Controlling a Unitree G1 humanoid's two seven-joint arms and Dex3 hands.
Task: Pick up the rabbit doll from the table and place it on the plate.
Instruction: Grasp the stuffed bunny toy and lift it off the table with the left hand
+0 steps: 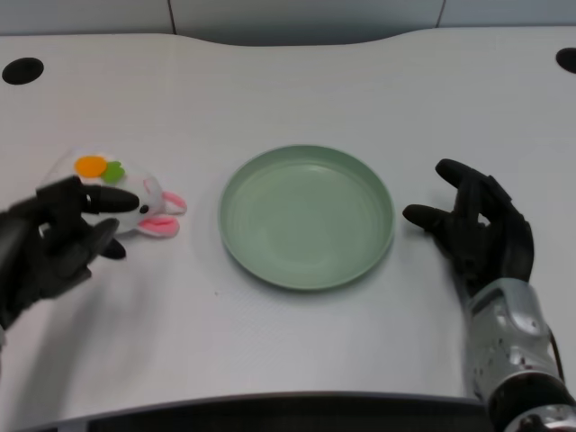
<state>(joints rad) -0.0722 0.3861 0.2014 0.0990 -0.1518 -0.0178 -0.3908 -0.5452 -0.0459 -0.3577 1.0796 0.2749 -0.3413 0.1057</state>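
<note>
A small white rabbit doll [135, 196] with pink ears and an orange carrot patch lies on the table at the left, its ears pointing toward the plate. My left hand [56, 245] sits just in front of and to the left of the doll, fingers spread, with the upper fingers overlapping the doll's near side; whether they touch it I cannot tell. It holds nothing. The green plate [307, 216] sits mid-table with nothing on it, a short gap to the right of the doll.
My right hand [477, 229] rests on the table right of the plate. Two black holes [22, 70] [567, 59] sit near the table's far corners. The table's front edge runs along the bottom.
</note>
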